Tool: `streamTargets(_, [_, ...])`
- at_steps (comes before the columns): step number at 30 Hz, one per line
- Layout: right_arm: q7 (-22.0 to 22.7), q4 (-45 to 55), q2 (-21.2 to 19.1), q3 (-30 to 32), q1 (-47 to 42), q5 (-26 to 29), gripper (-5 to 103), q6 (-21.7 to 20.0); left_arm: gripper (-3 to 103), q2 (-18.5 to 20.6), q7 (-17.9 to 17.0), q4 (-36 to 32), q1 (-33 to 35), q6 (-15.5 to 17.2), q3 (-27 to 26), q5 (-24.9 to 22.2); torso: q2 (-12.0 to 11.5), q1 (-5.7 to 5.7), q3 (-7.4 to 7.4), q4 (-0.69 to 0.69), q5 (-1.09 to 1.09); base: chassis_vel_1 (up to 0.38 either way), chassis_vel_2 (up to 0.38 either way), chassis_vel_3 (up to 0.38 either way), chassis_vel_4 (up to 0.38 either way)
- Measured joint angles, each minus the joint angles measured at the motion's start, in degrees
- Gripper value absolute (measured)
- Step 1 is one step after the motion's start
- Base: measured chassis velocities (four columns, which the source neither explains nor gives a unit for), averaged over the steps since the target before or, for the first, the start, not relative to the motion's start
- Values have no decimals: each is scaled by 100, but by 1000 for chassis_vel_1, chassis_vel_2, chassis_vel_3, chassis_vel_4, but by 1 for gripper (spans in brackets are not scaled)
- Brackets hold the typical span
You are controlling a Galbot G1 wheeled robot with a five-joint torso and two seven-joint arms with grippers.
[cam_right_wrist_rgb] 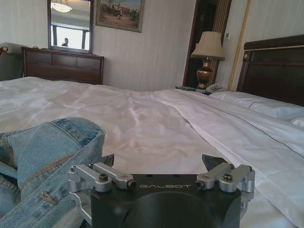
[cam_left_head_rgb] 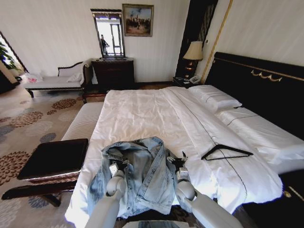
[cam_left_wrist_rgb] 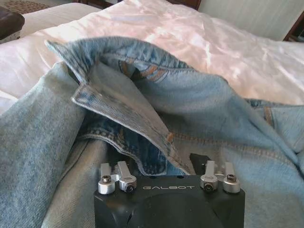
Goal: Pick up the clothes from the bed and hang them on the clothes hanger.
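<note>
Jacket [cam_left_head_rgb: 142,173]: lies crumpled on the near end of the bed [cam_left_head_rgb: 142,114], collar turned toward the bed's far side, front partly open, hem hanging toward the bed's near side edge.
Left gripper [cam_left_head_rgb: 115,167]: low over the jacket's left half, at the open front just below the collar; in the left wrist view the collar flap [cam_left_wrist_rgb: 118,111] rises right ahead of the gripper [cam_left_wrist_rgb: 166,164] and denim lies under and around its tips. Fingers: partly open; I cannot tell whether they are closing.
Right gripper [cam_left_head_rgb: 182,164]: at the jacket's right edge, over the sheet; in the right wrist view a denim fold [cam_right_wrist_rgb: 52,156] lies just beside the gripper [cam_right_wrist_rgb: 159,164], on one side only, with bare sheet ahead. Fingers: spread wide, nothing between them.
Hanger [cam_left_head_rgb: 226,152]: flat on the sheet to the right of the jacket, apart from it, below the pillows [cam_left_head_rgb: 213,98].
</note>
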Motion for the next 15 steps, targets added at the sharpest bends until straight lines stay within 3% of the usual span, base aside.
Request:
streamTargets(3, [1, 12, 5, 0, -19, -4, 100, -2, 52, 27, 40, -109, 45, 0, -49, -115, 0, -1, 0, 0, 0, 0, 0, 0, 0])
streamTargets(5, [2, 13, 5, 0, -22, -7, 100, -2, 52, 33, 48, -131, 59, 0, -60, -135, 0, -1, 0, 0, 0, 0, 0, 0, 0])
streamTargets(6, [2, 14, 6, 0, -27, -14, 100, -2, 42, 42, 63, -177, 93, 0, -85, -177, 0, 0, 0, 0, 0, 0, 0, 0, 0])
streamTargets(11, [2, 36, 0, -2, -29, -26, 100, -2, 30, 49, 99, -318, 185, 0, -182, -270, 0, 0, 0, 0, 0, 0, 0, 0, 0])
streamTargets(15, [2, 101, -23, -5, -44, -33, 100, -2, 10, 109, 170, -701, 401, -12, -434, -436, 0, 0, 0, 0, -1, 0, 0, 0, 0])
